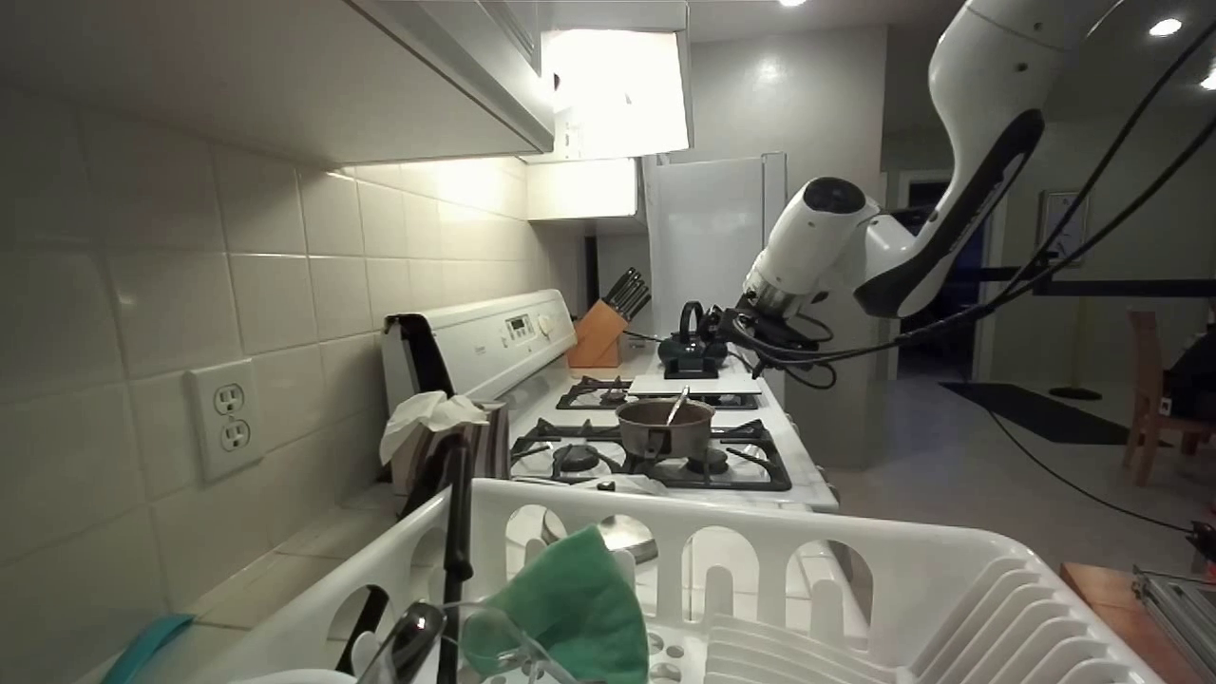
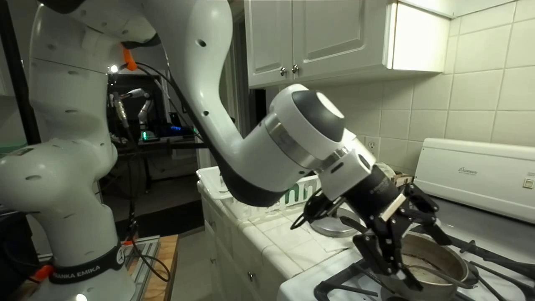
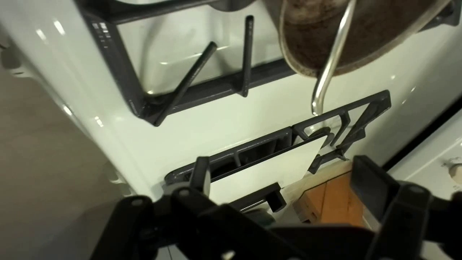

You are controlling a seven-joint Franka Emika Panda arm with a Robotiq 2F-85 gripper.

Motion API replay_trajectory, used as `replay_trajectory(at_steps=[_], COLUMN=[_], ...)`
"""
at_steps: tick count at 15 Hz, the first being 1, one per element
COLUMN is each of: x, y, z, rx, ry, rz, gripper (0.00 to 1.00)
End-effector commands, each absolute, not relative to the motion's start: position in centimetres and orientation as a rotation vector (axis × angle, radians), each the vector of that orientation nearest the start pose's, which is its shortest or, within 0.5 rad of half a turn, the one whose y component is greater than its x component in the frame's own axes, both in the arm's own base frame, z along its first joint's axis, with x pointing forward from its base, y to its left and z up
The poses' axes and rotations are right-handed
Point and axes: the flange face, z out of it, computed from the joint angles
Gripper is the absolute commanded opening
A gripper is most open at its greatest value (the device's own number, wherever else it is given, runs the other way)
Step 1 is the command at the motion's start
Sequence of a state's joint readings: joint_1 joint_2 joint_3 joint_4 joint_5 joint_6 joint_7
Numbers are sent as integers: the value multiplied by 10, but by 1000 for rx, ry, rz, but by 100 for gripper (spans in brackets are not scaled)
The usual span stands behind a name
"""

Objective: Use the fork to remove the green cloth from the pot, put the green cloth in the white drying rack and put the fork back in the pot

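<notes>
The green cloth (image 1: 570, 608) lies inside the white drying rack (image 1: 788, 522) in the foreground of an exterior view. On a stove burner stands the pot (image 1: 679, 442), brown inside. The fork (image 3: 330, 68) rests in it, silver handle leaning out over the rim of the pot (image 3: 296, 54); its tines cannot be made out. In an exterior view my gripper (image 2: 428, 262) overlaps the near side of the pot (image 2: 443, 292). Seen from the wrist, the gripper (image 3: 285, 177) is open, fingers wide apart and nothing between them. The fork handle is apart from both fingers.
Black burner grates (image 3: 187, 79) surround the pot. Behind it lie a white flat board (image 3: 267, 169), a dark kettle (image 1: 693, 350) and a wooden knife block (image 1: 597, 334). A metal lid (image 2: 336, 225) sits on the counter beside the rack. Dark-handled utensils (image 1: 456, 513) poke up from the rack.
</notes>
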State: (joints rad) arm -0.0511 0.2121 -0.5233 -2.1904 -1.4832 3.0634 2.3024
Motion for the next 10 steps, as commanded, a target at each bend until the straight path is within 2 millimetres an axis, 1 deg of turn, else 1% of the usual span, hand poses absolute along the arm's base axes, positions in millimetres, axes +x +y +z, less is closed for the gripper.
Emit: replay_trajectory(at_steps=[1, 4, 6, 7, 8, 9, 10], x=[450, 424, 413, 407, 404, 426, 422], y=[-181, -143, -115, -102, -91, -108, -97], z=[336, 345, 352, 360, 377, 352, 363], rx=[-2586, -2841, -2991, -3076, -3112, -3032, -3074], ry=[1758, 1565, 1420, 1378, 1364, 1418, 1390], rz=[-1165, -1151, -1132, -1132, -1143, -1144, -1150], gripper=[100, 100, 100, 100, 100, 100, 100])
